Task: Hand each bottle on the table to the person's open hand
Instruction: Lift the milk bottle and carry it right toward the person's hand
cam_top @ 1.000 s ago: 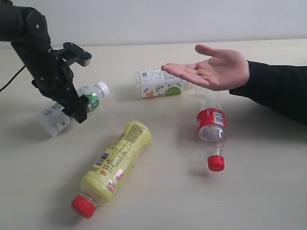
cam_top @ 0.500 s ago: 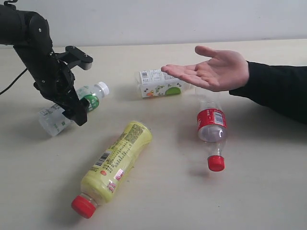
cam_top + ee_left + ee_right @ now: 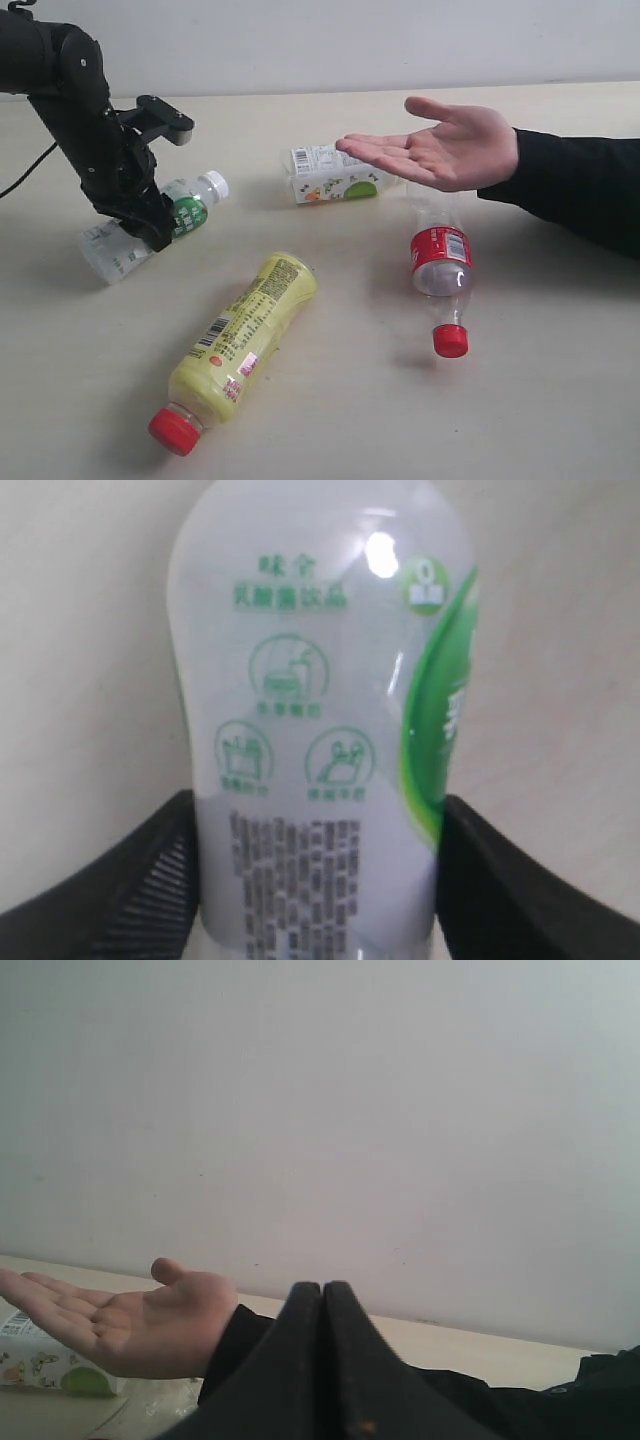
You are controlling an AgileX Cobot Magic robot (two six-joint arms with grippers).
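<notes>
The green-white labelled bottle (image 3: 192, 212) with a white cap lies on the table (image 3: 560, 380) at the left. My left gripper (image 3: 150, 228) straddles its middle. In the left wrist view both black fingers press the sides of the bottle (image 3: 300, 680), so the left gripper (image 3: 318, 810) is shut on it. The yellow bottle (image 3: 245, 335) with a red cap lies front centre. The red-label bottle (image 3: 440, 265) lies below the open hand (image 3: 440, 150), which is held palm up. The squarish capless bottle (image 3: 335, 173) lies behind. My right gripper (image 3: 322, 1286) is shut and empty, out of the exterior view.
A black sleeve (image 3: 570, 185) reaches in from the right edge. In the right wrist view the hand (image 3: 130, 1325) and the squarish bottle (image 3: 40, 1365) show beyond the fingers. A pale wall (image 3: 350, 40) stands behind the table.
My left gripper has dropped lower over the green-white bottle and its fingers now sit against its sides. The hand and the other bottles have not moved.
</notes>
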